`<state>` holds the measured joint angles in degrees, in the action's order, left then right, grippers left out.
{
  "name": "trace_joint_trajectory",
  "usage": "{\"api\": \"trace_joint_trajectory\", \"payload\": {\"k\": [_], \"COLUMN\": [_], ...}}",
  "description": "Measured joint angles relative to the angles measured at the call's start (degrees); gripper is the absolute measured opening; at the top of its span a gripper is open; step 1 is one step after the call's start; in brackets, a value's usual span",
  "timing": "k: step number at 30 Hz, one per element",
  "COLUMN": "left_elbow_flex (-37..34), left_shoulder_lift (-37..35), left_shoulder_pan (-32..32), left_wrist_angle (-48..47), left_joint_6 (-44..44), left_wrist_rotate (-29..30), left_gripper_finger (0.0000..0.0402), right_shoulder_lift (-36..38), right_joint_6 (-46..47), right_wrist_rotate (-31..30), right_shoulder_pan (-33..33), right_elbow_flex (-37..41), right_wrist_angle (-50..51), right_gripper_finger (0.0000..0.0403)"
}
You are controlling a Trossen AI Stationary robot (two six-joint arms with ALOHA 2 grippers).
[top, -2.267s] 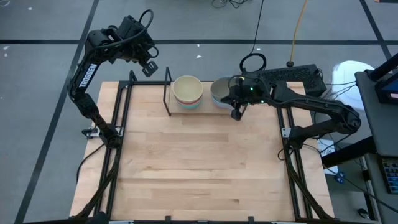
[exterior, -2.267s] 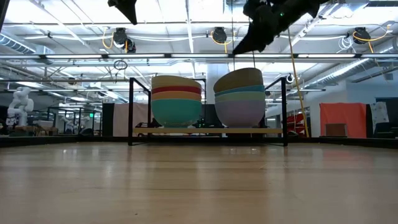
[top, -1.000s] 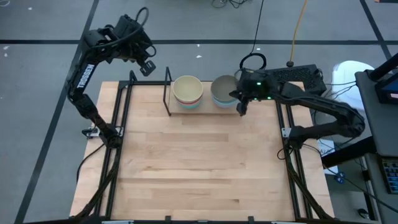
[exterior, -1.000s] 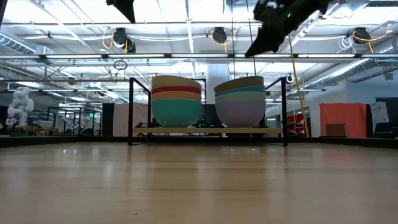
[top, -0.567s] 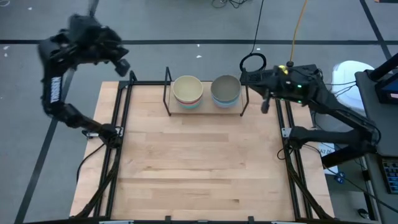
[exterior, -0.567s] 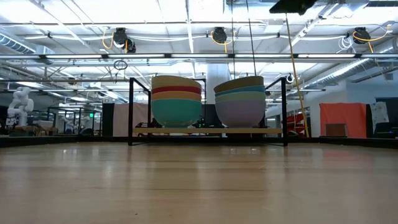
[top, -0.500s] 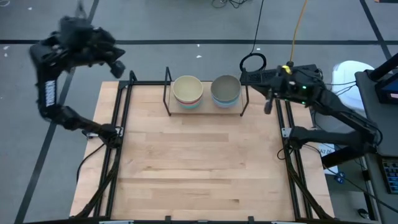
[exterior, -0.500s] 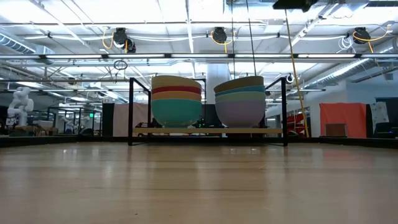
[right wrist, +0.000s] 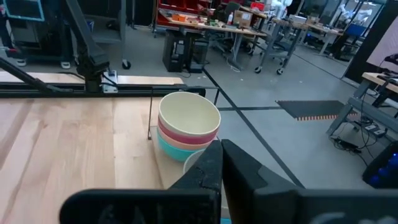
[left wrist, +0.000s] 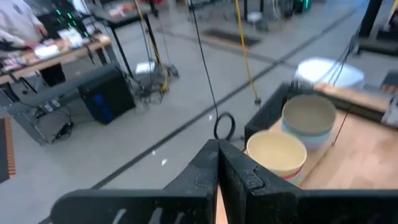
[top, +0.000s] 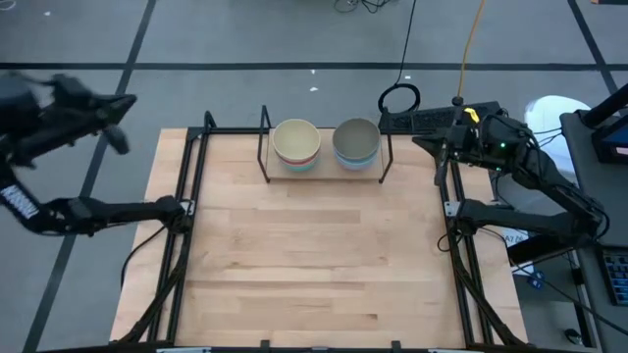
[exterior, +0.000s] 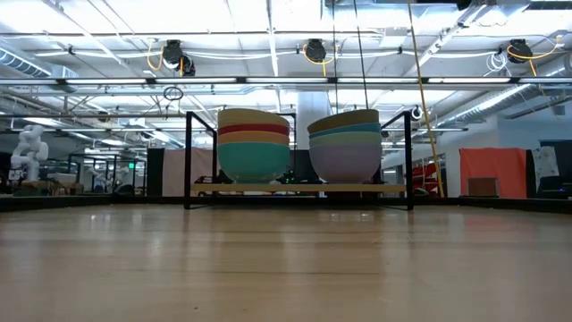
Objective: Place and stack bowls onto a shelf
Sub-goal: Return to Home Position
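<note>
Two stacks of several bowls each rest on the shelf [exterior: 299, 188] at the table's far edge. The left stack [exterior: 254, 143] has a cream bowl [top: 296, 143] on top, the right stack [exterior: 345, 143] an olive-grey bowl [top: 356, 141]. My left gripper [left wrist: 217, 165] is shut, holds nothing, and sits high beyond the table's left edge. My right gripper [right wrist: 221, 163] is shut, holds nothing, and hangs over the table's right edge [top: 440, 162], level with the shelf's right end frame. Only a tip of my right gripper shows in the low view, at the top edge.
The shelf's upright black side frames [top: 263, 147] stand on either side of the stacks. Black rails [top: 186, 226] run along the table's left and right edges. The wooden tabletop [top: 314, 255] stretches in front of the shelf. A person sits at a desk [left wrist: 18, 31] far off.
My left arm has swung up and away, out past the table's left edge. My right gripper has drawn back from the olive-grey bowl toward the table's right edge and risen. Both stacks have stayed where they were on the shelf.
</note>
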<state>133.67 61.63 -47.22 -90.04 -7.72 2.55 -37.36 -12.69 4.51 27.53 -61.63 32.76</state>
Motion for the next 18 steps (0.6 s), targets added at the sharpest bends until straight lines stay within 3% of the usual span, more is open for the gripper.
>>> {"api": "trace_joint_trajectory", "payload": {"k": [18], "left_elbow_flex": [0.0], "left_shoulder_lift": [-14.7], "left_shoulder_pan": [0.0], "left_wrist_angle": [0.0], "left_joint_6": [2.3], "left_wrist_rotate": [-1.0], "left_gripper_finger": [0.0005], "right_shoulder_lift": [4.0], "right_joint_6": [0.0], "right_wrist_rotate": [0.0], "right_shoulder_pan": [0.0], "right_elbow_flex": [0.0], "right_wrist_angle": [0.1], "right_gripper_finger": [0.0000]}}
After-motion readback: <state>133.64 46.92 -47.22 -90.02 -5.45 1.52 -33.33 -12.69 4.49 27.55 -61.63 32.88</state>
